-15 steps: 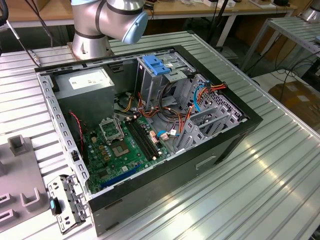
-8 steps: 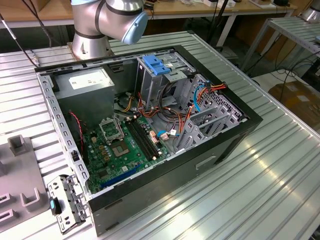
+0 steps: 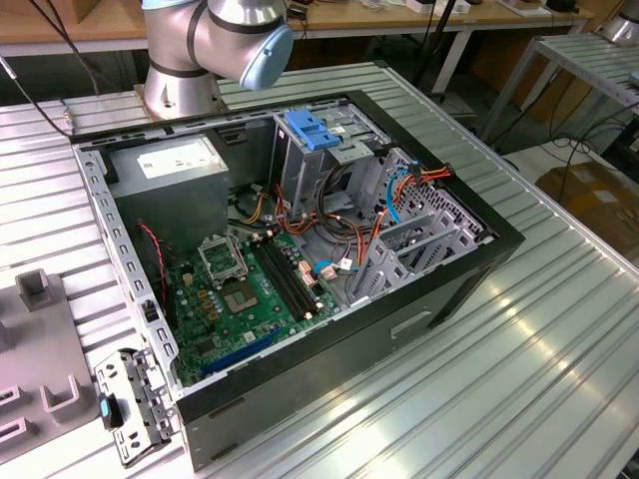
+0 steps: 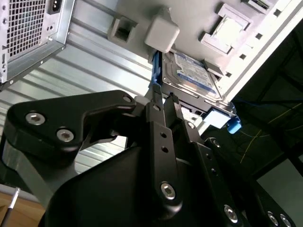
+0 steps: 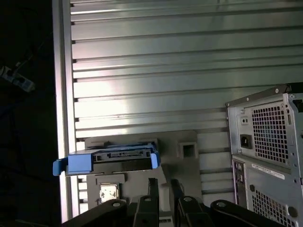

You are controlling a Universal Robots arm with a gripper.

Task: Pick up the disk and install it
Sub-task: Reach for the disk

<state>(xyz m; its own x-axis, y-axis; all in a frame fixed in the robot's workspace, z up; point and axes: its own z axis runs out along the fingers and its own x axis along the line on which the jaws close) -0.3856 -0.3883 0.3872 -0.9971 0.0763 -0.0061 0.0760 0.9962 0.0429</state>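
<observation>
The disk (image 4: 191, 73) has a white label and a blue plastic frame, and rests on a grey fixture plate (image 4: 142, 14) on the ribbed metal table. In the first wrist view the disk (image 5: 111, 158) shows its connector edge, close to the table's edge. My gripper (image 4: 164, 100) hangs just short of the disk's near end. Its black fingers (image 4: 155, 111) stand a narrow gap apart with nothing between them. In the first wrist view the gripper (image 5: 163, 185) sits beside the disk's corner. The open computer case (image 3: 300, 249) lies on its side in the exterior view.
A light-blue bracket (image 3: 315, 130) sits atop the drive cage inside the case, among cables, a motherboard (image 3: 245, 289) and a grey power supply (image 3: 175, 160). The case's rear panel (image 5: 265, 156) stands close to the fixture plate. The arm's base (image 3: 200, 50) stands behind the case.
</observation>
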